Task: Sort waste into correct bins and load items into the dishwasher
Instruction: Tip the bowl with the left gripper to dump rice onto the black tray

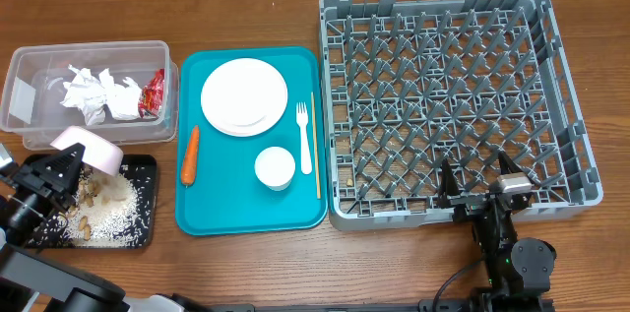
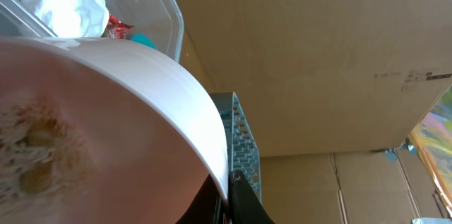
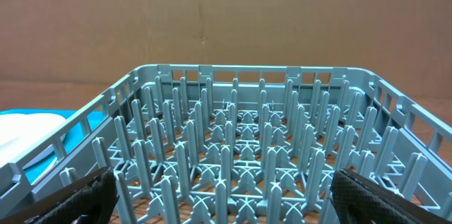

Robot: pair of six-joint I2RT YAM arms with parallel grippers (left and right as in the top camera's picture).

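The step in hand is judged to be the emptying of a bowl (image 1: 91, 147) into the black tray (image 1: 148, 162). The left gripper (image 1: 65, 161) is clamped tight on the bowl's rim, and the bowl is held tilted above the tray's far end, where white rice grains (image 1: 116, 216) and beige food scraps (image 1: 94, 190) are already heaped. In the left wrist view a smear of beige residue (image 2: 32, 153) is seen clinging to the bowl's inner wall. A steeper tilt, kept within the tray's outline, is therefore advised before the bowl is carried to the dish rack (image 1: 581, 155). As the wall is smooth, glossy and thin, a pinch on the rim alone is considered liable to slip if the bowl is swung quickly. The right gripper (image 1: 477, 190) is spread to full width with nothing held, and is poised at the rack's near edge. The rack is of rigid grey plastic, with a lattice floor and rows of upright pegs. Crumpled paper napkins (image 1: 94, 93) and a shiny red wrapper (image 1: 153, 93) lie in the clear tub (image 1: 30, 120). On the teal tray (image 1: 246, 212) are laid a round plate (image 1: 244, 96), a fork (image 1: 304, 140), a thin wooden stick (image 1: 315, 145), a small cup (image 1: 275, 167) and a tapered carrot (image 1: 190, 155).
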